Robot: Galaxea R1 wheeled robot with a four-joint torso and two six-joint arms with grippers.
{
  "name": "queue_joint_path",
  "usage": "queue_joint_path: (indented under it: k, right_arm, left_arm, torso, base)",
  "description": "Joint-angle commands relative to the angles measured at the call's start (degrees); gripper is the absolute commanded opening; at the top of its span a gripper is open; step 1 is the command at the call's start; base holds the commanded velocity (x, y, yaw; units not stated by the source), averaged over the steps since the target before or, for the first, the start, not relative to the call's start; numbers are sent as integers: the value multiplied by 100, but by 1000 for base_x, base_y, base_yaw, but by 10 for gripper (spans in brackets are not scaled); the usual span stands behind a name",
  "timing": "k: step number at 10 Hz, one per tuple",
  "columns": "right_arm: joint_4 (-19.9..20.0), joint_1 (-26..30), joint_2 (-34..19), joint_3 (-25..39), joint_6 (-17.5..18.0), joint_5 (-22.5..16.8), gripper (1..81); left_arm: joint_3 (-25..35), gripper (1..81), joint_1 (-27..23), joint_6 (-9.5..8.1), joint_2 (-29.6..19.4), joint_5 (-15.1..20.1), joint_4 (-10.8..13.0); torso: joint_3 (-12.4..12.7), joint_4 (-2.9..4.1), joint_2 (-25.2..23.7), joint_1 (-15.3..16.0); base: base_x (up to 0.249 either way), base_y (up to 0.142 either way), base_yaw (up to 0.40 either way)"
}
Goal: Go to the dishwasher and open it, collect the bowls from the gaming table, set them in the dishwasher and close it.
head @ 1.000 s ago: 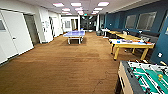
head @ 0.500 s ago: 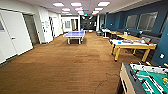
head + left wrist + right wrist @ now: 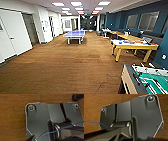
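The gaming table (image 3: 136, 45), with a white top, a yellow edge and yellow legs, stands at the right side of the hall, ahead of me across the wooden floor. Small blue shapes (image 3: 120, 42) lie near its left end, with flat colourful things further along the top; they are too blurred to tell as bowls. The dishwasher is out of view. Both wrist views look down on the robot's own dark plate over brown floor.
A foosball table (image 3: 146, 81) with a green field is close at the lower right. A blue table-tennis table (image 3: 74, 34) stands mid-hall. More yellow tables (image 3: 125, 36) line the blue right wall. White doors (image 3: 13, 35) run along the left wall.
The whole head view has shifted slightly, so the camera has moved; the foosball table shows a little less at the lower right. Nothing in the hall has moved.
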Motion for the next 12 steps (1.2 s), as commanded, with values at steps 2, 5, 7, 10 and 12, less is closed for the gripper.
queue_joint_path:
  k: [2,5,7,10,12]
  right_arm:
    - [-39,294,55,28,-13,-288,811]
    - [-31,285,55,28,-13,-288,811]
    - [-31,277,55,11,-13,-287,811]
    - [-39,277,55,28,-13,-279,811]
    - [-31,268,55,28,-13,-279,811]
  left_arm:
    - [-8,811,-313,-18,-47,308,-44]
    - [-8,811,-313,-18,-47,308,-44]
    - [-8,811,-313,-18,-39,308,-44]
    - [-8,811,-313,-18,-47,308,-44]
    - [-8,811,-313,-18,-47,308,-44]
  torso:
    - [2,0,-4,-9]
    - [-2,0,5,2]
    - [0,0,2,-7]
    - [0,0,2,-9]
    - [0,0,2,-11]
  base:
    - [125,0,0]
    - [125,0,0]
    - [125,0,0]
    - [125,0,0]
    - [125,0,0]
